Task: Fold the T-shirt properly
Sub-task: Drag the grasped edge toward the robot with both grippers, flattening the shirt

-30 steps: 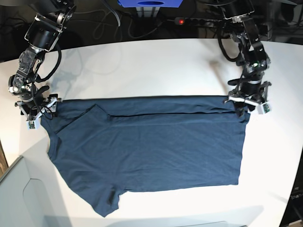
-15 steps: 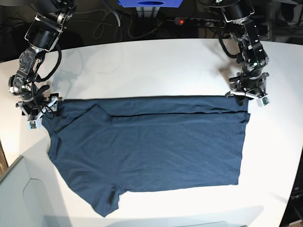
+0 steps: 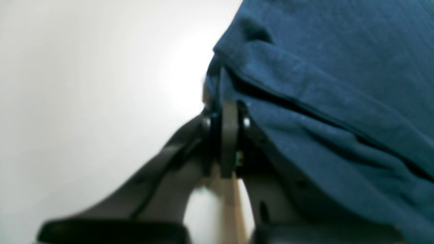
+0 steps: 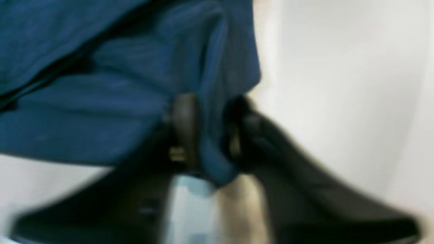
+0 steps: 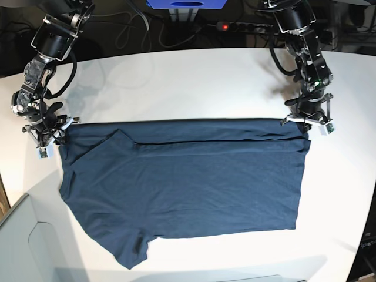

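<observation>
From my remote station, I am seeing a dark navy-teal T-shirt point(image 5: 194, 188) lying spread across a white table point(image 5: 176, 88), a folded band running along its upper edge and its lower left part trailing towards the table's near edge. I am holding its two upper corners, one in each gripper.

On the right side of the base view, my left gripper point(image 3: 217, 139) is pinching the cloth, its jaws closed on a thin fold. On the left side, my right gripper point(image 4: 212, 132) is closing on a thicker, bunched fold whose tip is poking out between the fingers.

Both grippers are blurring in their wrist views, so I am not making out the fingertips sharply, and the fingers are hiding the cloth they grip. The wrist views are cutting off most of the shirt. In the base view, the upper frame is cropping both arms, and I cannot make out a collar or label.
</observation>
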Robot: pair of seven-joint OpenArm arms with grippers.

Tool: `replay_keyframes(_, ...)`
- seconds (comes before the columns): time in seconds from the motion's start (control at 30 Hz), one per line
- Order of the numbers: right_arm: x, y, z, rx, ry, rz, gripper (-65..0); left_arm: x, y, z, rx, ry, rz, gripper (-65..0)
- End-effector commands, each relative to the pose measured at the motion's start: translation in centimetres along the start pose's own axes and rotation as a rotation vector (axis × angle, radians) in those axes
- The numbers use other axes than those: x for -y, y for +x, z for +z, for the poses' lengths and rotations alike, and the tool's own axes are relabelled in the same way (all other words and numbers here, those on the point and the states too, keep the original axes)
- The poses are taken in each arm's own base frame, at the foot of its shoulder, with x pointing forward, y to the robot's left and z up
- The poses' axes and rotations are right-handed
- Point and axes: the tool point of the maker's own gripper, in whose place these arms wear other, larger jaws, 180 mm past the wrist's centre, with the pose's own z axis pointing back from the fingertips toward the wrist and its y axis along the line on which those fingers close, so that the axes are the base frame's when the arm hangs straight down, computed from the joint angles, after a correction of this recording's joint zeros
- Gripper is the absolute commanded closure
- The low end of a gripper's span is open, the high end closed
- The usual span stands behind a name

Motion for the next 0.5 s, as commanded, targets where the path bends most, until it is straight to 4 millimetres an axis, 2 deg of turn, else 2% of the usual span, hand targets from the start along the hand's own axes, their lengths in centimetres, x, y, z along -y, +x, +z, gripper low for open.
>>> replay_keyframes(0.0, 1.0, 0.3, 0.5, -0.020, -0.022, 0.040, 0.0, -0.1, -0.7, 0.1, -0.046, 0.004, -0.008, 0.0)
replay_keyframes(0.07, 1.4, 0.5, 0.7, -0.017, -0.027, 0.053, -1.3, -0.2, -0.2, 0.3, -0.032, 0.006, -0.011, 0.0)
replay_keyframes(0.17, 1.3, 0.9, 0.9, -0.025, 0.004, 0.098, -0.1, 0.1, 1.8, 0.7, 0.021, -0.002, -0.028, 0.0)
replay_keyframes(0.3, 2.7, 4.0, 2.0, -0.014, -0.048, 0.143, -0.2, 0.2, 5.2, 1.0, 0.088, -0.008, -0.069, 0.0)
replay_keyframes(0.47, 2.9, 8.0, 2.0, 0.016, -0.061, 0.201, -0.2, 1.0, 8.6, 1.1, 0.162, -0.021, -0.080, 0.0)
